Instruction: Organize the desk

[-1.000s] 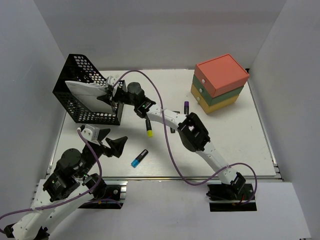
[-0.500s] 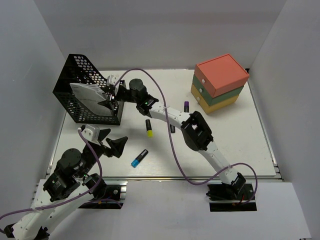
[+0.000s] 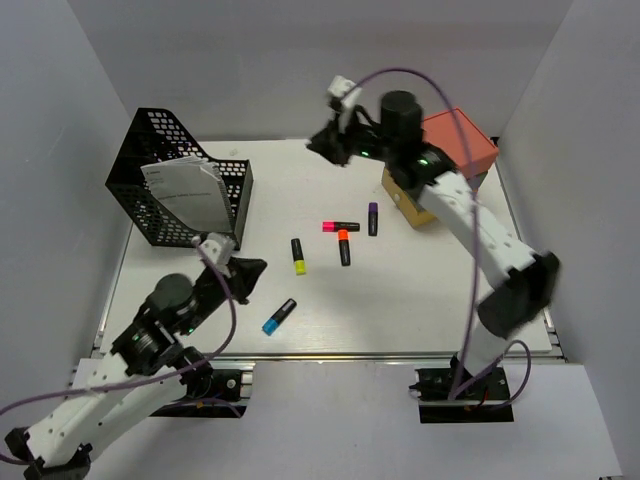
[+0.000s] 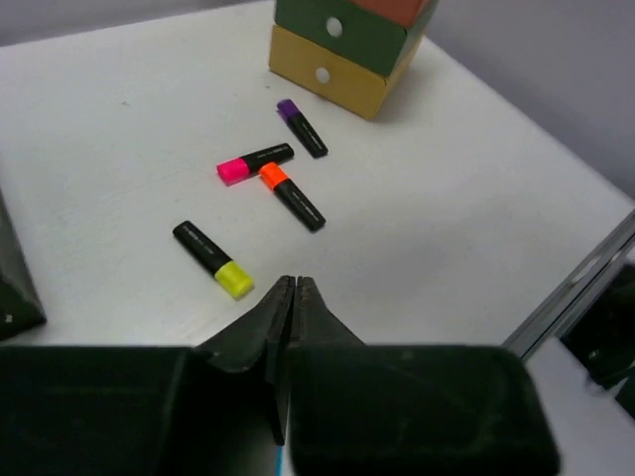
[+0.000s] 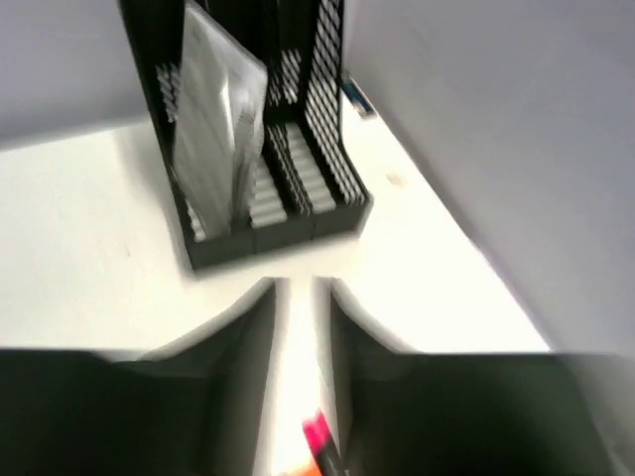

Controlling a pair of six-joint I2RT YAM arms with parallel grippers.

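Left end effector [image 3: 240, 272] hovers well above the front-left of the surface [image 3: 440, 290]. Its fingers [image 4: 317, 322] are pressed together at the tips with nothing between them. The black mesh basket [image 3: 160, 135] holding papers [image 3: 185, 195] stands behind it. From that end effector the nearest loose thing is the blue marker [image 3: 279, 316]. It lies just to the right and a little nearer the front rail, on a slant with its blue cap toward the front-left. Next comes the yellow marker [image 3: 297, 256], farther back and lying almost front to back. Beyond it the pink marker [image 3: 341, 226], orange marker [image 3: 343, 246] and purple marker [image 3: 372, 218] lie close together mid-surface. The left arm, folded with its wrist aimed at the middle, looks the nearer arm to the blue and yellow markers, though its fingers would have to part first. Right end effector [image 3: 322, 145] is raised over the back of the surface, well apart from the markers. It is partly open, with a small gap between its fingers and nothing in it, and it faces the basket. Its arm reaches up past the stacked drawer box [image 3: 445, 150].
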